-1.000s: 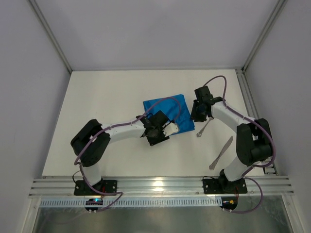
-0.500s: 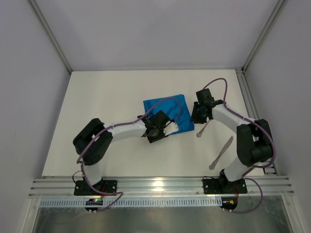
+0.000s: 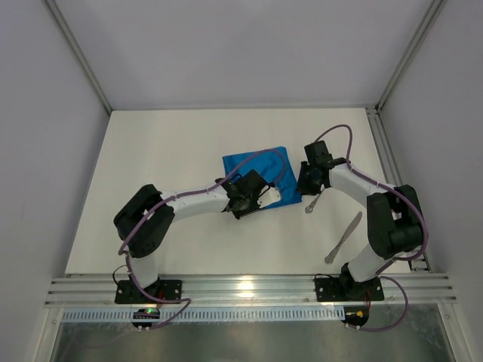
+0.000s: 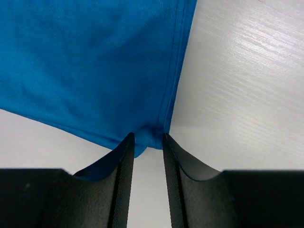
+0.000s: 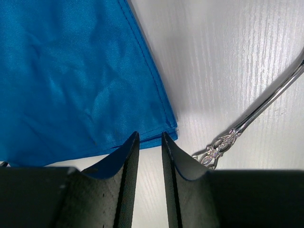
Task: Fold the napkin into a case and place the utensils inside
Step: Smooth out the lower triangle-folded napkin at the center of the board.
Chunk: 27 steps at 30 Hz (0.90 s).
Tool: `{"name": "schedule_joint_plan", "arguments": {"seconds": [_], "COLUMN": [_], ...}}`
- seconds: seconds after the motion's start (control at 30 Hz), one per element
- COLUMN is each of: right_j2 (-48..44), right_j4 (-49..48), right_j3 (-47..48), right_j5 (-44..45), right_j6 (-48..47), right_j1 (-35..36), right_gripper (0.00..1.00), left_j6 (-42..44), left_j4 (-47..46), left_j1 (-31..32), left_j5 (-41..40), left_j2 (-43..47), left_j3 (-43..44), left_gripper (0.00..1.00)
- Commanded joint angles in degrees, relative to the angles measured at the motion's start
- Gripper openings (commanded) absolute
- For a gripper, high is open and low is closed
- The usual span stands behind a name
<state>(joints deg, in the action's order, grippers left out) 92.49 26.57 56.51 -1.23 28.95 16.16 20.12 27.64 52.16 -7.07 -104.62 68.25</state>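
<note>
Straddling near corners of the bright blue cloth napkin, my left gripper and right gripper stand narrow, whether clamped I cannot tell; no case yet, slim silver metal utensils outside.

the utensil runs off the right edge, its head out of sight.

a robotics lab's test cell, where a left arm and a right arm stand bolted to an aluminium rail beside a white table boxed in by plain grey panels.
</note>
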Motion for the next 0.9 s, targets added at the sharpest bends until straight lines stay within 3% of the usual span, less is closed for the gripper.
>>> {"name": "schedule_joint_plan", "arguments": {"seconds": [0.0, 0.1, 0.23, 0.5, 0.87], "right_j2": [-2.0, -2.0, -1.3, -1.6, -8.8], "right_j4": [-2.0, -2.1, -2.6, -4.1, -4.3], "right_j3": [0.0, -0.2, -1.0, -3.1, -7.2], "right_j5": [-0.4, -0.2, -0.6, -2.2, -3.9], "right_j6": [-0.6, -0.7, -0.6, 0.1, 0.3], "right_j1": [-0.2, -0.3, -0.3, -0.3, -0.3], "right_gripper": [0.29, 0.29, 0.29, 0.24, 0.2], "left_j6": [0.9, 0.9, 1.7, 4.0, 6.6], "left_j4": [-1.2, -1.1, -0.6, 0.6, 2.9], "left_j1": [0.2, 0.3, 0.3, 0.2, -0.8], "left_j5": [-1.2, -1.8, -2.4, -4.6, -6.1], "left_j2": [-0.6, -0.8, 0.2, 2.5, 4.5], "left_j3": [2.3, 2.2, 2.3, 3.0, 6.3], "left_gripper": [0.32, 0.13, 0.0, 0.0, 0.0]}}
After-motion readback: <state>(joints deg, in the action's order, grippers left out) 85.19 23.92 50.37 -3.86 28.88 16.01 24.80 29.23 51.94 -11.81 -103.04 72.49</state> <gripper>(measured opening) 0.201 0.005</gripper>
